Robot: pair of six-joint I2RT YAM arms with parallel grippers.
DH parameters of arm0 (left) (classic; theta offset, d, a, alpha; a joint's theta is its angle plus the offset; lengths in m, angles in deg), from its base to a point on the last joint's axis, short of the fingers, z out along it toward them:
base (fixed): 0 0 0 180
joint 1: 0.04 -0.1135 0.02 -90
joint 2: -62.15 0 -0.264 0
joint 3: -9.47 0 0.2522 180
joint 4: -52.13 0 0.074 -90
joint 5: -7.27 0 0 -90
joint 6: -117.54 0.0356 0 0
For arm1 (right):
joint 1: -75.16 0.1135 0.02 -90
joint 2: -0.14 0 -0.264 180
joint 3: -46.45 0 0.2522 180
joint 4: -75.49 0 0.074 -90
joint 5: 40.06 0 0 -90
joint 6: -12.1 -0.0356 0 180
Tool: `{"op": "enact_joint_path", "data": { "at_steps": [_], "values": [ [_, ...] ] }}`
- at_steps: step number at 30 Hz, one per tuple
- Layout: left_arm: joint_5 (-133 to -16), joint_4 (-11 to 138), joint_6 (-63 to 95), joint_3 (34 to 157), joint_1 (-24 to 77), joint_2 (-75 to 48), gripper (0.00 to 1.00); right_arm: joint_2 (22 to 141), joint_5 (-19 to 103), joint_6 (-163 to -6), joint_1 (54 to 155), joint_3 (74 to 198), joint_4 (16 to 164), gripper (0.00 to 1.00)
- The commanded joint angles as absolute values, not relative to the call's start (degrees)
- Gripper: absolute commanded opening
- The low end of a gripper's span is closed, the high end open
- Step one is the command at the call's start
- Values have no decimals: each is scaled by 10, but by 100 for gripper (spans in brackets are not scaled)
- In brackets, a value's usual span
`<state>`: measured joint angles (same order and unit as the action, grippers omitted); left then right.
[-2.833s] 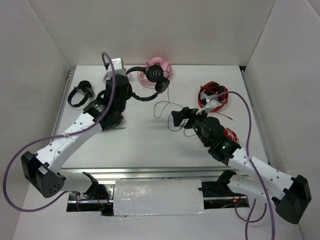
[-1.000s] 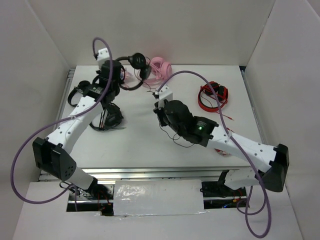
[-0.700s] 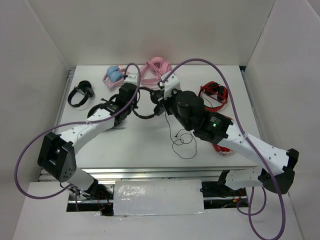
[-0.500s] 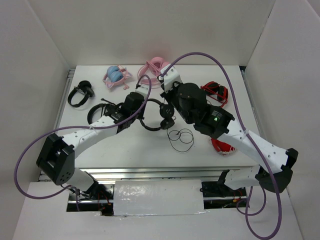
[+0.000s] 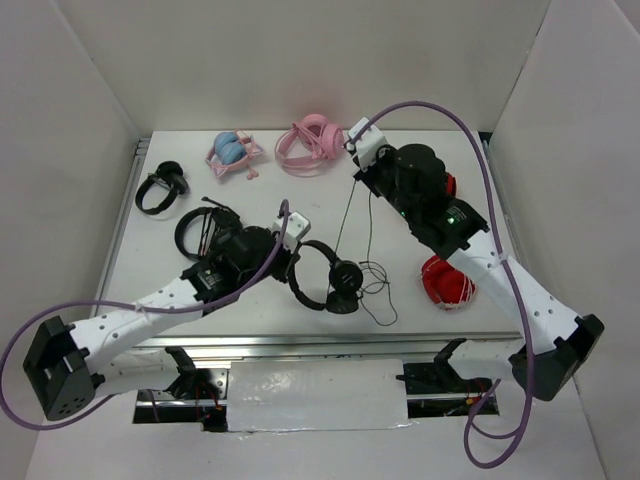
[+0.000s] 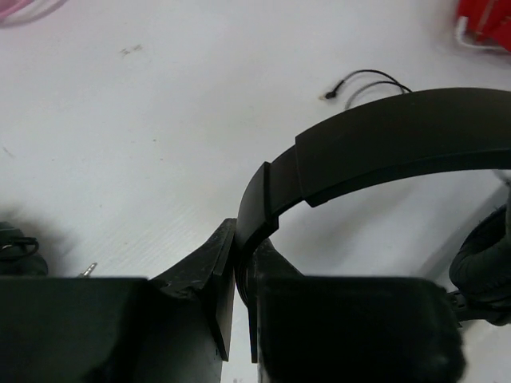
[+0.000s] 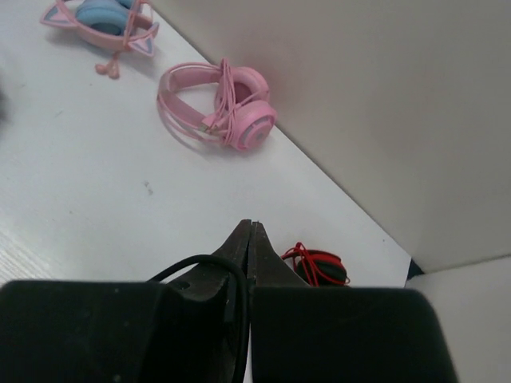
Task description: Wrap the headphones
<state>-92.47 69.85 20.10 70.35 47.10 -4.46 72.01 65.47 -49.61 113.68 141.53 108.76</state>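
Note:
The black headphones (image 5: 328, 278) hang just above the table's front middle, with my left gripper (image 5: 294, 262) shut on their thin headband (image 6: 383, 136). In the left wrist view the jaws (image 6: 243, 243) pinch the band near its middle, and one earcup (image 6: 485, 267) shows at the right edge. The thin black cable (image 5: 345, 225) rises from the earcup to my right gripper (image 5: 360, 172), held high near the back. That gripper (image 7: 251, 231) is shut on the cable (image 7: 239, 275), which runs between its fingers. Loose cable loops (image 5: 378, 290) lie beside the earcup.
Pink headphones (image 5: 308, 145) and a blue-and-pink pair (image 5: 232, 150) lie at the back. A small black pair (image 5: 160, 187) and a black headset (image 5: 200, 232) sit on the left. Red headphones (image 5: 445, 282) lie front right; another red pair (image 7: 319, 267) is by the right arm.
My left gripper has drawn the headphones toward the near edge. My right gripper has risen toward the back with the cable, stretching it out from the earcup.

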Motion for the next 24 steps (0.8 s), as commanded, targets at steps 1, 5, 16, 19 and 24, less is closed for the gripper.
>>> {"op": "enact_joint_path", "data": {
  "at_steps": [1,5,16,19,24],
  "values": [
    [-864,701,224,678,485,2,0,665,517,-415,1101,1359,996,0],
    [-816,694,221,647,495,63,0,641,399,-398,1046,1268,915,0],
    [-802,681,158,706,494,114,0,706,191,-596,1003,1239,909,1],
    [-823,683,119,753,493,101,0,726,168,-650,1012,1203,841,6],
    [-945,732,80,880,488,64,0,770,155,-742,1034,1184,756,11]
  ]
}}
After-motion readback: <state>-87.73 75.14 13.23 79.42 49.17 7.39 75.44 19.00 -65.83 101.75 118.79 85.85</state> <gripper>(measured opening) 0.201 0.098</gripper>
